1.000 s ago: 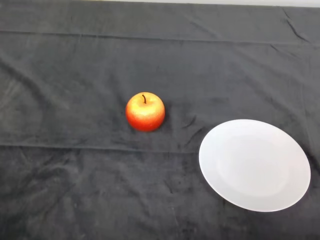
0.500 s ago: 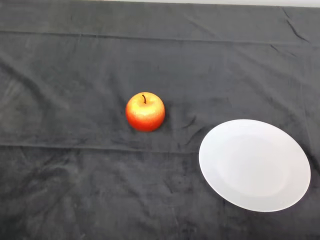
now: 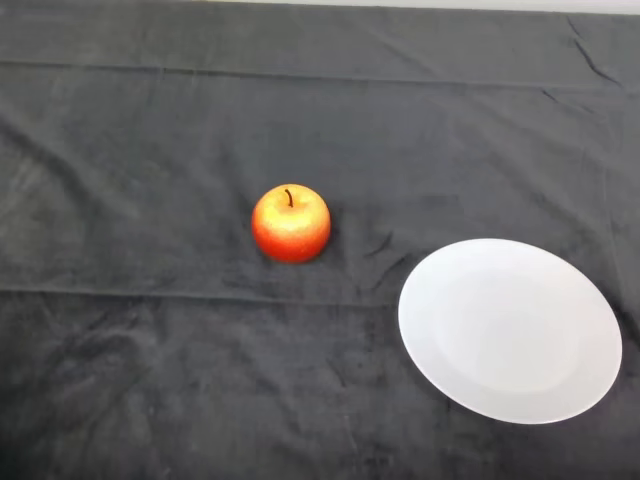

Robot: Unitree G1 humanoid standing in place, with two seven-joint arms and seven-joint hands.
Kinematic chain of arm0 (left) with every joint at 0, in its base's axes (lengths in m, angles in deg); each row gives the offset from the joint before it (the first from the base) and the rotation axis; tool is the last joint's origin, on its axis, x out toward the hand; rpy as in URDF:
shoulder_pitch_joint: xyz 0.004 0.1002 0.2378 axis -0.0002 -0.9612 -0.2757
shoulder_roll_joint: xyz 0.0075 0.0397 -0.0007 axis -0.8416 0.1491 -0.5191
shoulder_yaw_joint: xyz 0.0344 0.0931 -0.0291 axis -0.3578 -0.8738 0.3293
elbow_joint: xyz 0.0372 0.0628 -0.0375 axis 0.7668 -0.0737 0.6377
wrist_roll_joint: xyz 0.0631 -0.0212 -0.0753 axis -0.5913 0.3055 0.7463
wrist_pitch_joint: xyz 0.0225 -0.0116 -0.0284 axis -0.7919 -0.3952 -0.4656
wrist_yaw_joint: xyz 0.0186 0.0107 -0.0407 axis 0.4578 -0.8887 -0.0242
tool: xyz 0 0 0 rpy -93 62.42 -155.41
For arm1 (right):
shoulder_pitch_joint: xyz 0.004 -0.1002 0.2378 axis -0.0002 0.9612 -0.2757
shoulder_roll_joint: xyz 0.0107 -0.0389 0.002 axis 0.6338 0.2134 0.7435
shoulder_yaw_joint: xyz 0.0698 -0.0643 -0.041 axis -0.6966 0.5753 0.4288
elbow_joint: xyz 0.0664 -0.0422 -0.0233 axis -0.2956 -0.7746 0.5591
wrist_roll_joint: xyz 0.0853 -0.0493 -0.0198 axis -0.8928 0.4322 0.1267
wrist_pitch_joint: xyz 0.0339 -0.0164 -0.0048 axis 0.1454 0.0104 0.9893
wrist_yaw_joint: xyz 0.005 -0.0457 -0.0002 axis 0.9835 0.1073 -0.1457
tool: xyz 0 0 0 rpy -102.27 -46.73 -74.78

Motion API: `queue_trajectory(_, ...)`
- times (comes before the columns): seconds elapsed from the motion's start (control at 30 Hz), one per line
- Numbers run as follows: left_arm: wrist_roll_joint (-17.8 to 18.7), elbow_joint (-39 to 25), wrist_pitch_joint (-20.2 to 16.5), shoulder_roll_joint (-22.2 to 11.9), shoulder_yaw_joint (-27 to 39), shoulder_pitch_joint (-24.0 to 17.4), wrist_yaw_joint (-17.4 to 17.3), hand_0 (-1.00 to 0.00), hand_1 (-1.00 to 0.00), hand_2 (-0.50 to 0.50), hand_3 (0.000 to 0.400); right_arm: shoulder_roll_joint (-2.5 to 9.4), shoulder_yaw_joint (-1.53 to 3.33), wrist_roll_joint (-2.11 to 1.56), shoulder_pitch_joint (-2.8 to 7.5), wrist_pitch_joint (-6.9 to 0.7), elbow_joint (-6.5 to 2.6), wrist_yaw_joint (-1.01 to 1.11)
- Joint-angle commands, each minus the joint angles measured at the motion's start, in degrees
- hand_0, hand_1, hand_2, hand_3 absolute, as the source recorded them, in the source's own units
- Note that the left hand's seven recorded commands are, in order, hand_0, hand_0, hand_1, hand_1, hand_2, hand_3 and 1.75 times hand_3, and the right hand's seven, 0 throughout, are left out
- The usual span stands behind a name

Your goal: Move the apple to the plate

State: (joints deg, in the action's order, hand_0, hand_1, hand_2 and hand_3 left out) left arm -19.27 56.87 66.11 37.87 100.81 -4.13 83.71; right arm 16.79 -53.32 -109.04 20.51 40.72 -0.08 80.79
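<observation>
A red and yellow apple (image 3: 291, 223) with a dark stem stands upright on the dark cloth near the middle of the head view. A round white plate (image 3: 510, 329) lies flat at the lower right, apart from the apple and with nothing on it.
The dark cloth (image 3: 150, 350) covers the whole table, with creases running across it. A pale strip of the far edge (image 3: 420, 4) shows along the top.
</observation>
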Motion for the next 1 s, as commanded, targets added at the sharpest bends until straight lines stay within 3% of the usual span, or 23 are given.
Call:
queue_trajectory(0.03,-2.0,-1.5,1.7,0.0,-1.8,3.2,-1.4,0.00,0.00,0.00,0.000,-1.12,-1.04,-0.55,-0.33,0.41,-0.80,-0.10)
queue_trajectory(0.27,-2.9,-1.4,3.6,-0.8,-3.0,4.3,-6.2,0.00,0.00,0.00,0.000,-1.12,-1.04,-0.55,-0.33,0.41,-0.81,-0.10)
queue_trajectory(0.6,-5.9,-3.0,5.0,-0.1,-6.4,5.1,-10.2,0.00,0.00,0.00,0.000,-1.11,-1.04,-0.55,-0.33,0.41,-0.80,-0.10)
queue_trajectory(1.0,-11.3,-14.7,2.2,3.9,-13.3,2.1,-11.6,0.00,0.00,0.00,0.000,-1.03,-1.01,-0.54,-0.28,0.41,-0.64,-0.17)
